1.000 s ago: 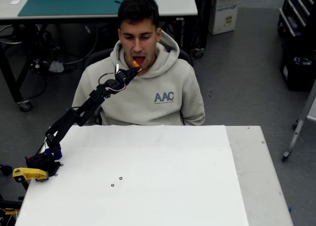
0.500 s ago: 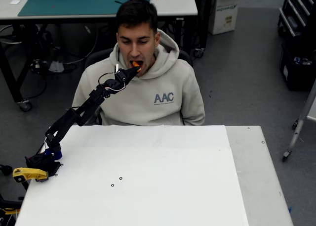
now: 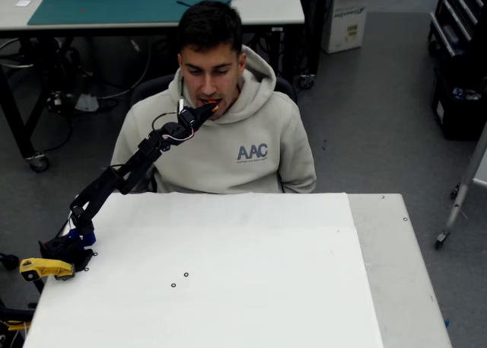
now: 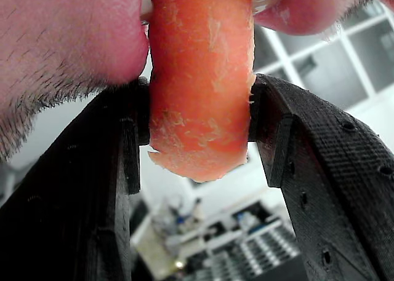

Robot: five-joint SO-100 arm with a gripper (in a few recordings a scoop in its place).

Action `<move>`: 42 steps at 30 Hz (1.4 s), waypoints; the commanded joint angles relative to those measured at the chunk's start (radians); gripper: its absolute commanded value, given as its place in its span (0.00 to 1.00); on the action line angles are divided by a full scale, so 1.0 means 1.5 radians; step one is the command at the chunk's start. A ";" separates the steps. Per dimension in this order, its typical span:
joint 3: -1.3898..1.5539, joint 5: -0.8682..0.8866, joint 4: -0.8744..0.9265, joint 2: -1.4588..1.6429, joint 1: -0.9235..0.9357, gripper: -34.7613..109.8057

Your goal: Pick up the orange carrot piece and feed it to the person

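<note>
Wrist view, nearest first: gripper (image 4: 200,130) is clamped on the carrot (image 4: 201,78). Black left finger (image 4: 80,189) presses one side of the piece, right finger (image 4: 320,170) the other; both pads in contact, no gap. Carrot stands upright betw. the fingers, rough orange surface, lower end poking below the pads. Upper end sits betw. the lips of the person (image 4: 61,41); lips touch the carrot at left and right. Stubble visible at upper left. Background blurred.

Overhead view: table (image 3: 228,287) w/ white top fills the lower part. Yellow part (image 3: 44,268) lies at the table's left edge, just beside the arm base. Arm (image 3: 122,177) rises from that base, slanting up and to the right, off the table, toward the person (image 3: 221,146). Gripper (image 3: 204,112) is at the mouth; carrot (image 3: 214,106) shows as a small orange spot at the fingertips, touching the mouth. Person sits behind the table's far edge, beige hoodie w/ "AAC" on chest, head tilted down toward the gripper. Farther back: a bench (image 3: 266,5) w/ a green mat (image 3: 122,1), and a cardboard box (image 3: 346,17) on the grey floor.
</note>
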 commanded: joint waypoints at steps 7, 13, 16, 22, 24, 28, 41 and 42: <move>-0.017 -0.006 -0.007 0.048 0.009 0.31; -0.018 -0.004 -0.007 0.049 0.009 0.45; -0.018 -0.004 -0.007 0.049 0.009 0.47; -0.018 -0.004 -0.007 0.048 0.009 0.47; -0.018 -0.004 -0.007 0.047 0.009 0.47; -0.018 -0.004 -0.007 0.049 0.014 0.47; -0.017 -0.004 -0.007 0.041 0.089 0.47; -0.017 -0.004 -0.007 0.041 0.090 0.47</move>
